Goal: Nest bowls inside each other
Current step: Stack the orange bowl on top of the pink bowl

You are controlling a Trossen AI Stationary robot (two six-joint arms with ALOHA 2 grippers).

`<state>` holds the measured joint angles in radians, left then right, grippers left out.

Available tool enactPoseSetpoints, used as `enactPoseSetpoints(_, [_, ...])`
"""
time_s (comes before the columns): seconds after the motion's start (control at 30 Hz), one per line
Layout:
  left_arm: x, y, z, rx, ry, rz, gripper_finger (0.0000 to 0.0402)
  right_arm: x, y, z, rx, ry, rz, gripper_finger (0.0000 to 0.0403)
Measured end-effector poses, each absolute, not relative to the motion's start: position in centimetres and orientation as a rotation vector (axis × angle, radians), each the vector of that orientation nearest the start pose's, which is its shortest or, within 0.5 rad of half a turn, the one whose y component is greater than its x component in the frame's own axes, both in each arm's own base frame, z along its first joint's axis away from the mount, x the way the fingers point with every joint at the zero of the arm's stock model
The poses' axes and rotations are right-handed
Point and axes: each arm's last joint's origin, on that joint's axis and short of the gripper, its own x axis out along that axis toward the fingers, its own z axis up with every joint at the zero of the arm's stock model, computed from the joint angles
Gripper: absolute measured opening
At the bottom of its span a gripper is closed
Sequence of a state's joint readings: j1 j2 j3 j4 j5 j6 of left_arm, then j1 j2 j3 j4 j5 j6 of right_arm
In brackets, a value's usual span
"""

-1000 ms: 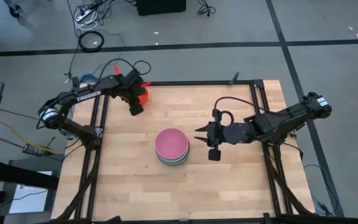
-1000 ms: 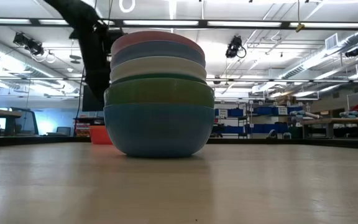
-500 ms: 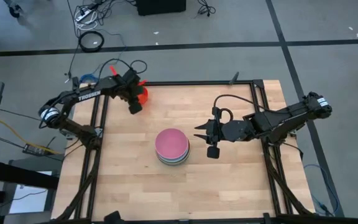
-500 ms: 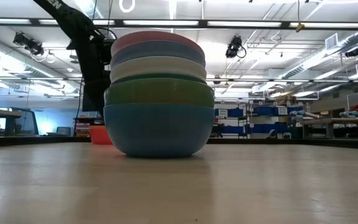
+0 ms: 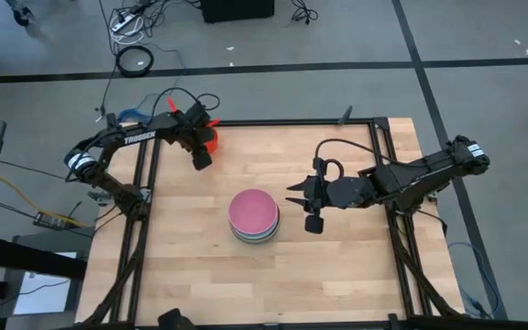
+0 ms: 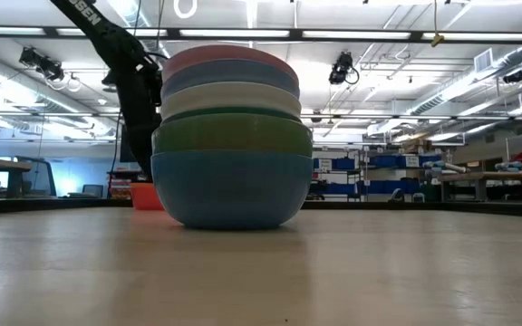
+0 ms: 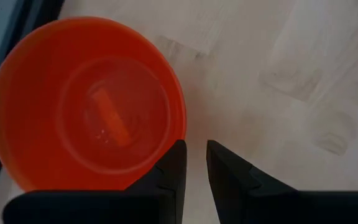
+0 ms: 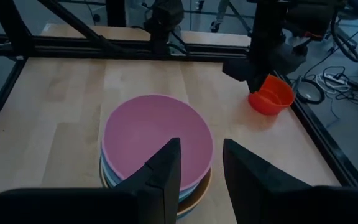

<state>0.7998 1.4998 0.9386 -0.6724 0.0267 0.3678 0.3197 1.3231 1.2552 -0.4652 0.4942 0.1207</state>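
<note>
A small red bowl stands open side up on the table's far left corner. My left gripper hangs just over its rim on the side toward the table's middle, pointing steeply down, fingers a little apart with only bare table between them. At the table's middle stands a stack of bowls, pink on top and teal at the bottom. My right gripper hovers open to the right of the stack, above its height, pointing at it.
Black frame rails run along the table's left, far and right edges, and the red bowl sits close to the far left one. Bare wood lies on the near side of the stack. Cables lie on the floor beyond the table.
My left gripper has come down toward the red bowl and shifted slightly over it. The bowl and the stack have not moved.
</note>
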Motion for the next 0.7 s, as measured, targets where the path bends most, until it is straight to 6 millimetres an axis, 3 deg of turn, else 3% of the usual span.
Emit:
enactPoseSetpoints(0.33, [19.0,19.5,19.6,-0.196,1.246,0.449,0.0072,27.7,6.8,35.5,-0.066,0.484,-0.200,0.0106])
enactPoseSetpoints(0.7, [20.1,18.0,19.7,-0.151,1.313,0.445,0.0081,27.9,5.9,35.5,-0.053,0.485,-0.212,0.0106])
